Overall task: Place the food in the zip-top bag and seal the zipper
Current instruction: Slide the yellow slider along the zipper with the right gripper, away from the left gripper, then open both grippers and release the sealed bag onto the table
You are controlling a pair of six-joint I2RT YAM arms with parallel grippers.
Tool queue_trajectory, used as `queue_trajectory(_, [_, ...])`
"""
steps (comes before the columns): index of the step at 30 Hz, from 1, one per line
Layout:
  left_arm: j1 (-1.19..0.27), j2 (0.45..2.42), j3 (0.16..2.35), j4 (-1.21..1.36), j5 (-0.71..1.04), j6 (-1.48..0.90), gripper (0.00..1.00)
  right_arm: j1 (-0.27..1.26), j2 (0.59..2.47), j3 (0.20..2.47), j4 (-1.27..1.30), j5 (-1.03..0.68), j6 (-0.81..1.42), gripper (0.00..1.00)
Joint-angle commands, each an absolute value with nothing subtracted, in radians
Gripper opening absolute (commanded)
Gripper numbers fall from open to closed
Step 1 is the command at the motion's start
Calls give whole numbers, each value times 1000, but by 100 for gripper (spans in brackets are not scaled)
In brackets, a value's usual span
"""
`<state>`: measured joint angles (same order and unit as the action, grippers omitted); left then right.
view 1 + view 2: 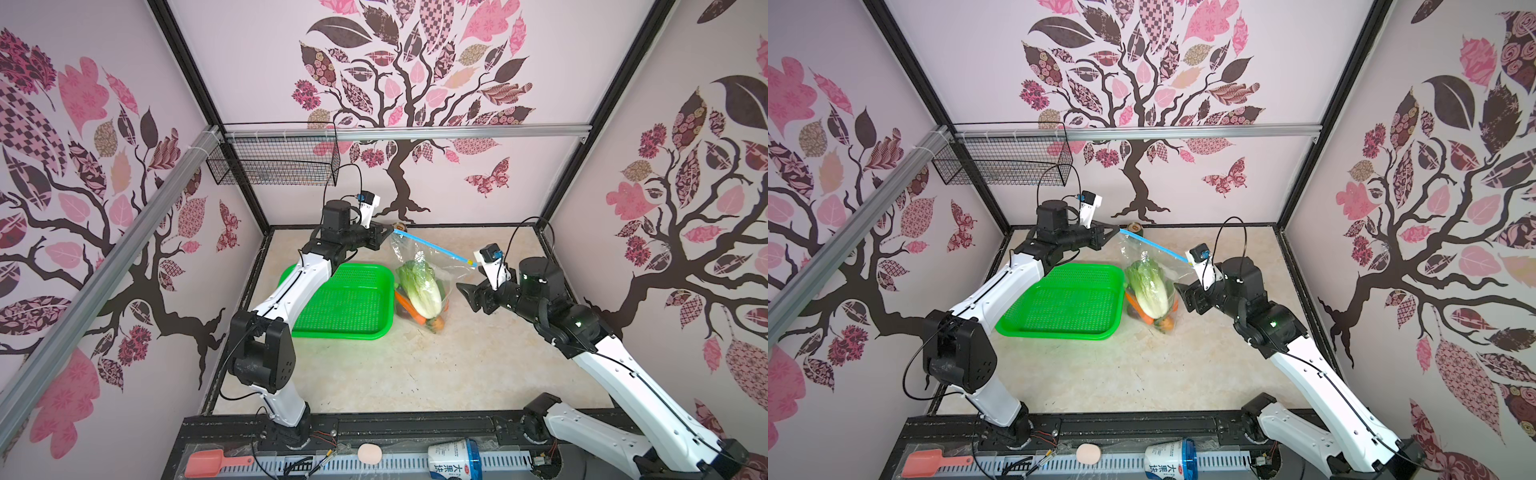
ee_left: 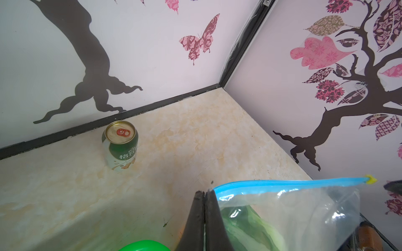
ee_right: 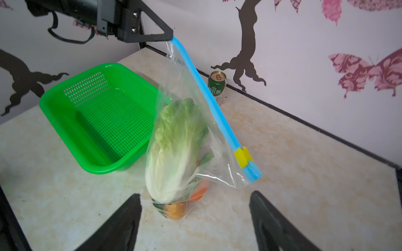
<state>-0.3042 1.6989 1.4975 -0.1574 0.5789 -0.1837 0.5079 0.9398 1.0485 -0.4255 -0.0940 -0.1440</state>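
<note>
**A:** Where's the zip-top bag (image 3: 187,87)?

**B:** It hangs by one corner from the left fingers (image 3: 167,35), which are clenched tight on the end of the zipper (image 3: 208,95). Its bottom seems to rest on the table (image 3: 282,173), just beside the green basket (image 3: 43,104).

**A:** And the food?

**B:** It's inside. The napa cabbage (image 3: 174,147) stands leaves up, with a carrot (image 3: 199,191) and a small orange piece (image 3: 174,211) under its white base.

**A:** How does the zipper run?

**B:** It slants down from the left fingers to the free corner, and the yellow slider (image 3: 243,157) sits close to that end.

**A:** What about the right fingers (image 3: 121,221)?

**B:** They're spread wide and grasp nothing. The bag is just ahead of them, with its free corner near one tip but apart from it.

**A:** Anything behind it?

**B:** A green can (image 3: 216,87) stands upright by the back wall.
</note>
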Motion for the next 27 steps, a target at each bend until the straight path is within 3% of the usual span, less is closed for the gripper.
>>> queue_trajectory(1, [-318, 1701, 1521, -114, 605, -157, 0, 507, 958, 1050, -320, -91, -144, 90])
queue_trajectory(6, [-333, 1697, 1519, -115, 637, -131, 0, 506, 1098, 1134, -267, -41, -233, 97])
queue_trajectory(12, [-339, 1691, 1512, -114, 660, -117, 0, 492, 1296, 1264, -270, -56, -329, 95])
queue_trajectory(21, [-339, 1681, 1509, -103, 666, -127, 0, 481, 1387, 1270, -265, -206, -333, 29])
queue_trajectory(24, [-340, 1681, 1511, -97, 665, -145, 0, 476, 1388, 1261, -267, -217, -325, 0])
queue_trajectory(27, [-341, 1677, 1509, -96, 666, -163, 0, 454, 1371, 1232, -242, -224, -290, 0])
